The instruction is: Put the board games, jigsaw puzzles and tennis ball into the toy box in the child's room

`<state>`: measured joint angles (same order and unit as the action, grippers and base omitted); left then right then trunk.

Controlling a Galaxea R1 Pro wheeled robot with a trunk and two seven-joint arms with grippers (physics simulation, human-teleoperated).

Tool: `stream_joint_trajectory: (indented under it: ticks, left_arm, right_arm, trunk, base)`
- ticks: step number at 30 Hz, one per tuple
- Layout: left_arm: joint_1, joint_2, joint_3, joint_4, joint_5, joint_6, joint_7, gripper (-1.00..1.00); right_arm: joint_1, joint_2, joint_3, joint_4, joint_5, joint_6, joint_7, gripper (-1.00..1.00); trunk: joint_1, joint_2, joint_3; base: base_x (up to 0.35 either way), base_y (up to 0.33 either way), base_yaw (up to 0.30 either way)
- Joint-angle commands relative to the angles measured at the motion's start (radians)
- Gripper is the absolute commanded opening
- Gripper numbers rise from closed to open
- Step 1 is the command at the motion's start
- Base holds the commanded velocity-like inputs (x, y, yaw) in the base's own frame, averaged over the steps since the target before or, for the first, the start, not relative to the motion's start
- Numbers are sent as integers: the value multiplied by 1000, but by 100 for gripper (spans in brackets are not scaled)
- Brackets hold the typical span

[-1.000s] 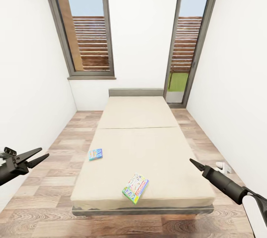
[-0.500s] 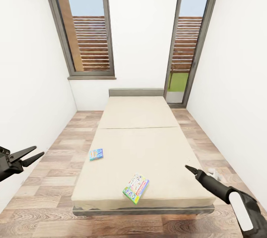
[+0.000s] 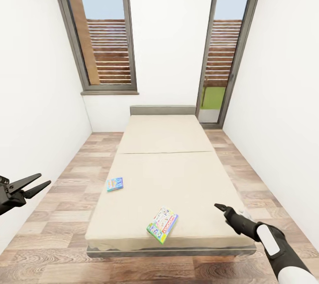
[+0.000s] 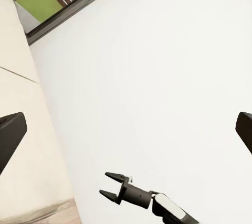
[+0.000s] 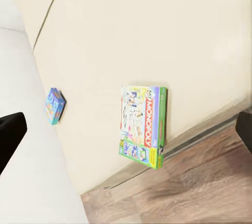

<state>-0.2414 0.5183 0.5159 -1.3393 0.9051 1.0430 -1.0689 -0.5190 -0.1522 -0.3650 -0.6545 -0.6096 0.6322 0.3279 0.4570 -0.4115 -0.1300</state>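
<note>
Swinging inward, the right gripper (image 3: 220,207) has come over the bed's (image 3: 177,177) near corner, fingers spread, beside the Monopoly box (image 3: 162,224). Left gripper (image 3: 39,183) has drifted outward, open and empty. Small blue game (image 3: 114,184) lies unmoved at the bed's left edge.

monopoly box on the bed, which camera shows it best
The right wrist view: the Monopoly box is large there, its lettering readable, lying flat near the bed's edge. The head view shows it smaller, near the middle of the foot edge, lettering unreadable. The left wrist view looks at the wall and the right gripper.
</note>
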Motion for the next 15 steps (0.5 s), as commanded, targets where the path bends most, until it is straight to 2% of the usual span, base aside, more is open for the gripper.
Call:
stream_joint_trajectory:
  ticks: [1,4,10,13,15]
  left_arm:
    - [-1,0,2,0,1,4,-4,100]
    - [-1,0,3,0,2,4,-4,100]
    - [-1,0,2,4,3,4,-5,100]
    - [-1,0,1,5,3,4,-7,100]
    - [-1,0,-1,5,2,4,-8,100]
  right_arm:
    - [-3,9,-4,3,-2,11,-6,100]
    - [-5,33,-5,11,-4,20,-17,100]
    - [15,45,-6,19,-7,19,-12,100]
    - [25,56,-7,68,-7,14,-9,100]
    - [26,66,-7,126,-6,-20,-9,100]
  trunk:
    - [4,-9,-5]
    - [16,-30,-15]
    - [39,-72,-34]
    - [50,-93,-43]
    - [58,-107,-49]
  base:
    - [0,0,0]
    - [0,0,0]
    - [0,0,0]
    - [0,0,0]
    - [0,0,0]
